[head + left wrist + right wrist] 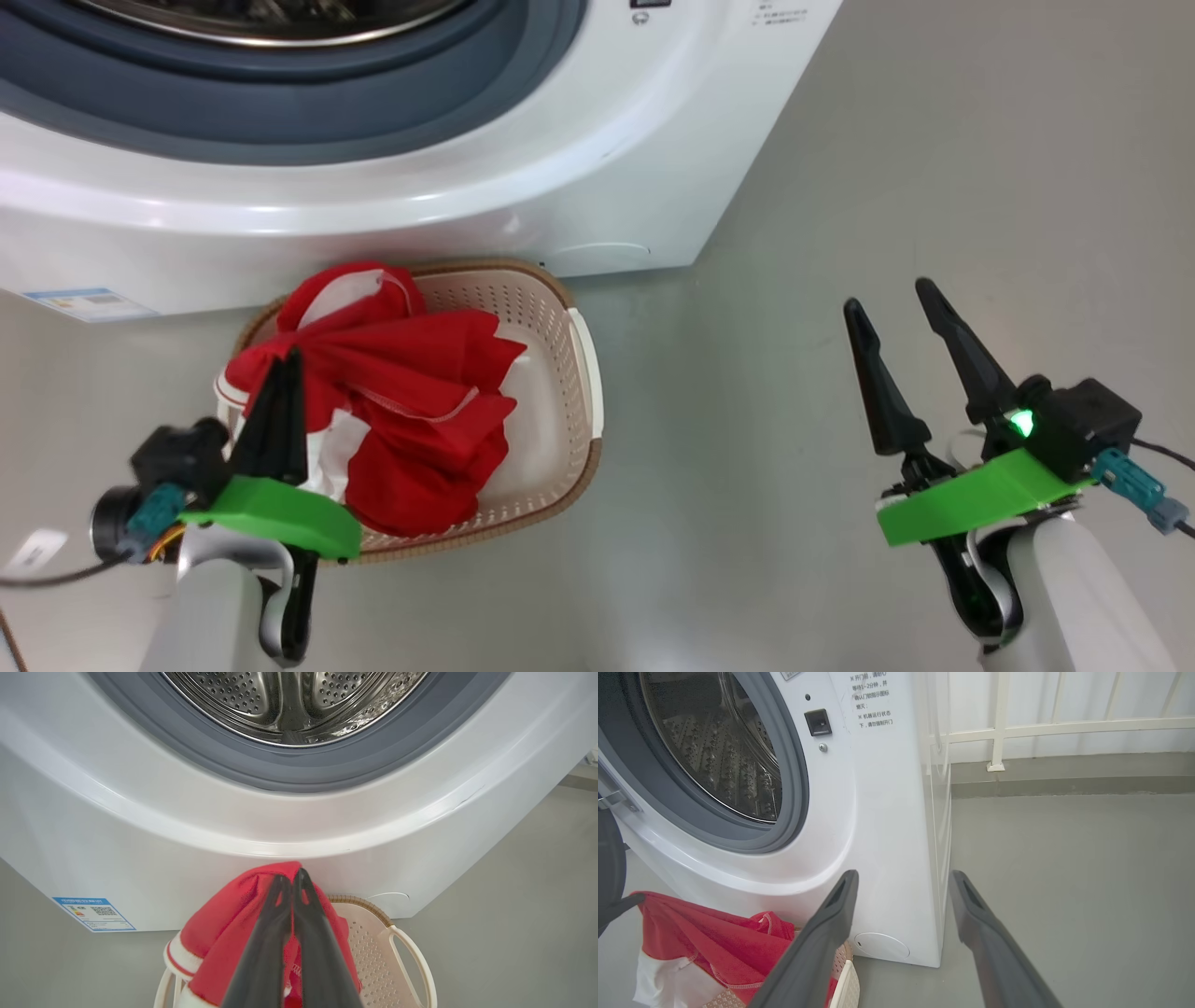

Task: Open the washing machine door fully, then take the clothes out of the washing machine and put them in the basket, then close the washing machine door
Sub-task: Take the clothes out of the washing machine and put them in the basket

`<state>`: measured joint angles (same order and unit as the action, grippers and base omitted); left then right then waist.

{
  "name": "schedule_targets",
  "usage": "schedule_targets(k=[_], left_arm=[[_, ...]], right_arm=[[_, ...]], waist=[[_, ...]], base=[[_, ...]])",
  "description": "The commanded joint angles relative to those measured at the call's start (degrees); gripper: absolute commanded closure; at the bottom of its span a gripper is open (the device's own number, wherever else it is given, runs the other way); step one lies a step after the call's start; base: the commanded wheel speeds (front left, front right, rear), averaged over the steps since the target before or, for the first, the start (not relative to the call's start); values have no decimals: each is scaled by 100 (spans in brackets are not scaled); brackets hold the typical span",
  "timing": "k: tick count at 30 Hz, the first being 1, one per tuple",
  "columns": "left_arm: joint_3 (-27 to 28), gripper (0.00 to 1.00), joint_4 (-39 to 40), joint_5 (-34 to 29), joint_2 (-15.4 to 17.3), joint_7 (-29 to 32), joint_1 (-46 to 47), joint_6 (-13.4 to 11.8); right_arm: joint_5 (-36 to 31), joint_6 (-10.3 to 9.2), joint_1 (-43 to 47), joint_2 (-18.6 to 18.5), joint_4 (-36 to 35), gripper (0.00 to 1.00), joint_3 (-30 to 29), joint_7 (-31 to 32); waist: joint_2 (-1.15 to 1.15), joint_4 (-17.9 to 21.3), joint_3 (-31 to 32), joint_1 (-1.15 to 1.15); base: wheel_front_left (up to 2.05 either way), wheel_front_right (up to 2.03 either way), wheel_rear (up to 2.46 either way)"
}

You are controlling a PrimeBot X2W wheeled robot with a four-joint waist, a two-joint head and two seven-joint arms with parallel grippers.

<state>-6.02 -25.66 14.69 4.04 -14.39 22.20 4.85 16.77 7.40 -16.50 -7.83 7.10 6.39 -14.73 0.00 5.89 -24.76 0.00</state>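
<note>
**Operator:** What's nearest me?

**Spotter:** Your left gripper [288,366], at the lower left of the head view. Its fingers are pressed together on a bunch of the clothes [411,411], and the red cloth fans out from the tips. Your right gripper [887,299], at the lower right, has its fingers apart with nothing between them, over bare floor [747,448].

**Operator:** And the rest of the clothes?

**Spotter:** Most of the red heap lies in the basket [583,401], left of centre. Your left fingers hold one gathered part up. The basket sits on the floor right against the foot of the washing machine [373,215].

**Operator:** Anything left inside?

**Spotter:** Farther up, the mouth of the machine is uncovered. At the top of the left wrist view, the steel drum [289,704] looks bare in the parts you can see.

**Operator:** So how far along am I?

**Spotter:** I'd judge the opening done and the unloading nearly done. You have yet to let go of the cloth. After that, the door needs closing.
</note>
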Motion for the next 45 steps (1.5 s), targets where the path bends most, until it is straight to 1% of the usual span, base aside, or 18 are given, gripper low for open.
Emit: schedule_targets(k=[1,4,9,14,22,28,35,41,42,43,44,45], left_arm=[[112,100,-56,-108,159,-59,126,70],[52,100,-690,-264,210,-60,371,142],[14,100,-1492,-413,205,-60,700,205],[-59,100,-2104,-515,210,-60,1019,238],[-231,100,-3166,-583,340,-61,1674,259],[-469,100,-3980,-543,455,-61,2166,262],[-781,100,-4537,-340,503,-61,2434,263],[-967,100,-4655,-83,491,-61,2535,263],[-1008,95,-4660,-34,473,-61,2536,263],[-1059,80,-4664,17,458,-61,2532,263],[-1110,71,-4668,68,447,-61,2522,263],[-1151,54,-4668,130,441,-61,2514,263]], right_arm=[[-42,9,-75,18,-150,0,122,-27],[-51,9,-166,62,-143,0,173,-27],[-58,9,-251,126,-147,0,224,-27],[-64,9,-296,183,-159,0,266,-27],[-87,9,-444,263,-210,0,339,-27],[-103,9,-551,323,-223,0,415,-27],[-115,9,-609,358,-217,0,431,-27],[-131,9,-639,383,-195,0,421,-27],[-133,9,-640,385,-191,0,420,-27],[-134,9,-640,386,-185,0,418,-27],[-134,9,-636,386,-178,0,416,-27],[-133,9,-635,386,-171,0,419,-27]], waist=[[0,87,-129,0],[0,169,-239,0],[0,288,-395,0],[0,382,-544,0],[0,523,-879,0],[0,632,-1106,0],[0,689,-1208,0],[0,686,-1184,0],[0,679,-1170,0],[0,670,-1150,0],[0,659,-1125,0],[0,653,-1107,0]], base=[[0,0,0],[0,0,0],[0,0,0],[0,0,0],[0,0,0],[0,0,0],[0,0,0],[0,0,0],[0,0,0],[0,0,0],[0,0,0],[0,0,0]])
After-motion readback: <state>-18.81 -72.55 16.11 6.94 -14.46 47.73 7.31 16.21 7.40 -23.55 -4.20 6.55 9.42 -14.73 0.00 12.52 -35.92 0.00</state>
